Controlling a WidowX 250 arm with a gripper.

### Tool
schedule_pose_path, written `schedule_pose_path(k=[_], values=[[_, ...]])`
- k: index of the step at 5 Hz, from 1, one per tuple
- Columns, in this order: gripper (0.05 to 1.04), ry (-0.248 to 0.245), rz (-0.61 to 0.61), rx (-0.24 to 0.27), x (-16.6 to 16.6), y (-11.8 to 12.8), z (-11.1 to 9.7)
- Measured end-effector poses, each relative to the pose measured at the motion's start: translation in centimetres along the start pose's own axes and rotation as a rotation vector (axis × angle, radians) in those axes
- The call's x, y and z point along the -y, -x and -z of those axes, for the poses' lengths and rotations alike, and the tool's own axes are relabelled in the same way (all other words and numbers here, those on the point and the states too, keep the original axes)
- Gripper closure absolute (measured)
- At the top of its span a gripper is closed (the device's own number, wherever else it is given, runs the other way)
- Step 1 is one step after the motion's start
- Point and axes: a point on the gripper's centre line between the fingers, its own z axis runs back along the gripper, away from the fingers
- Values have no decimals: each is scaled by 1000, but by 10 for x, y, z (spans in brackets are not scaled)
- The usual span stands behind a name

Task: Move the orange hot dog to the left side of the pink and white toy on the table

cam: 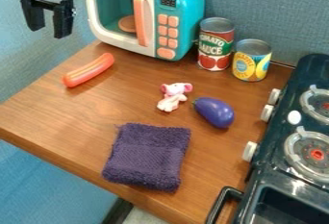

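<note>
Gripper | fingers apart | near toy microwave | height unclear

Bench: brown w/ darker wood grain. Nr its back L corner, microwave: teal, white door frame, salmon handle + btns. Along back edge, cans: one red/green w/ white lettering, other yellow/blue. Nr L edge, hot dog: orange-red, paler streak. Mid-bench, toy: pink + white; eggplant: purple. Nr front edge, cloth: dk purple, textured band. R edge, stove: dk teal-blk, white knobs.
</note>
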Motion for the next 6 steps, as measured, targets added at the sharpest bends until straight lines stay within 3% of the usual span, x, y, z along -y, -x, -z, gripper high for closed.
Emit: schedule_pose_path(k=[1,2,3,4,6], values=[[83,22,5,-51,2,1,19],[83,14,70,-20,2,-3,32],[82,28,89,-1,5,-6,33],[83,48,102,8,7,-14,49],[82,15,113,28,26,-36,57]])
